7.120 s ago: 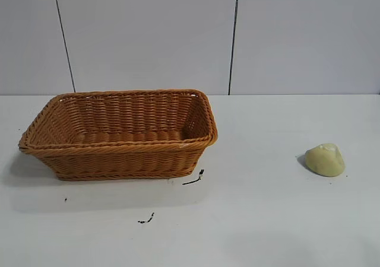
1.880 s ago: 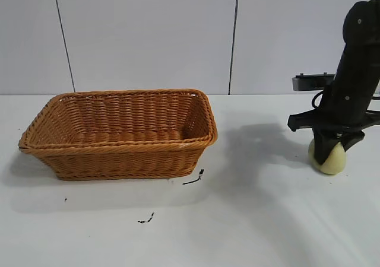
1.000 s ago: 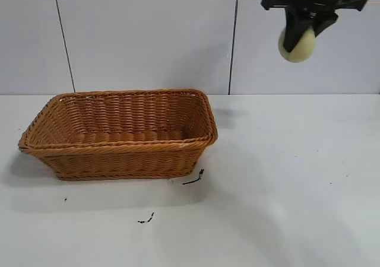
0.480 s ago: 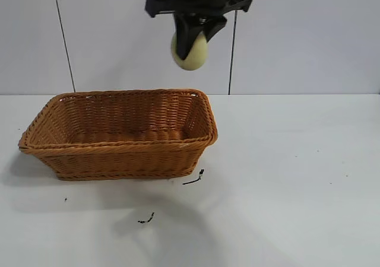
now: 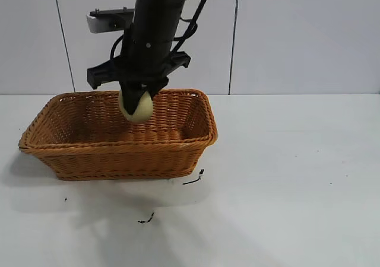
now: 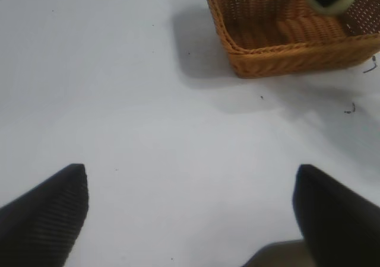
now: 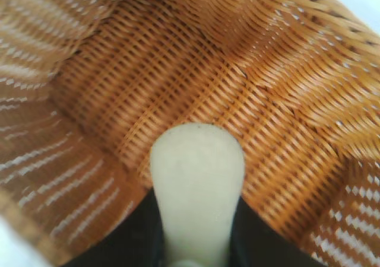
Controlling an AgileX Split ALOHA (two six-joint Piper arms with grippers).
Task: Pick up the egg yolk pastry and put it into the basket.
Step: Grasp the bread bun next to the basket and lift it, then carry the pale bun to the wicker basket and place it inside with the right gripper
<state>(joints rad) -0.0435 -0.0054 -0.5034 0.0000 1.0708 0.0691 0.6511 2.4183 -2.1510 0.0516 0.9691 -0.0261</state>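
Note:
My right gripper (image 5: 136,101) is shut on the pale yellow egg yolk pastry (image 5: 137,108) and holds it inside the mouth of the orange-brown wicker basket (image 5: 172,142), above the basket's floor. In the right wrist view the pastry (image 7: 197,178) sits squeezed between the dark fingers (image 7: 136,231) over the woven floor of the basket (image 7: 285,113). My left gripper (image 6: 190,213) is open and empty over the bare white table, away from the basket (image 6: 261,53), and the held pastry (image 6: 333,0) shows far off.
The white table (image 5: 285,190) spreads to the right of the basket. Small black marks (image 5: 193,179) lie on the table just in front of the basket, with another mark (image 5: 146,219) nearer the front. A pale panelled wall stands behind.
My right arm has carried the pastry from the table's right side, up and leftward, then down into the basket's mouth. The basket has not moved.

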